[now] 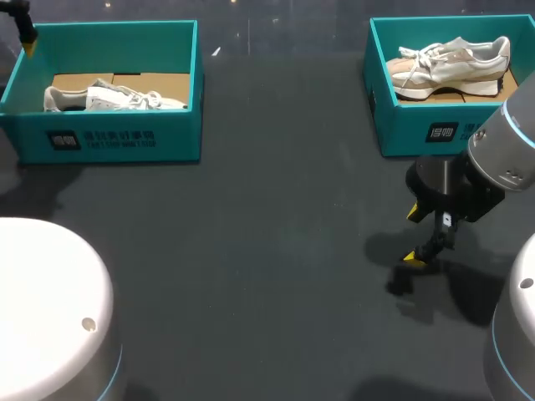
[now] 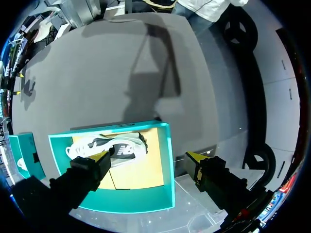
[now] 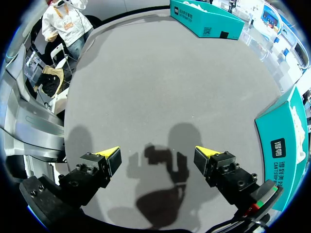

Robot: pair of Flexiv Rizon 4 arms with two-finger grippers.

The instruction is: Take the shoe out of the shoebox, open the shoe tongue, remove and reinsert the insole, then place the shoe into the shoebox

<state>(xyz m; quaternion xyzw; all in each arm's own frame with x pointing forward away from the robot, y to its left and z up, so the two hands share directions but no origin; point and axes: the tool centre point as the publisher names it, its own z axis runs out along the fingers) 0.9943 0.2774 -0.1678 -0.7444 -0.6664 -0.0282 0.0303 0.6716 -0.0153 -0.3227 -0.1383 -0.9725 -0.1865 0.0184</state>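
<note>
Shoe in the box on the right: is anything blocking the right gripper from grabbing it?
Only the front wall of the box stands between the right gripper and the shoe. The box has no lid, so from above nothing visible blocks it.

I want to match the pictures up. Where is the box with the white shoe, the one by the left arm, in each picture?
Head view: the left shoebox sits at the table's far left, with the white shoe inside.
Left wrist view: it lies right under the open left gripper.
Right wrist view: it is far ahead of the right gripper.
Shared landmark: the dark table.
</note>
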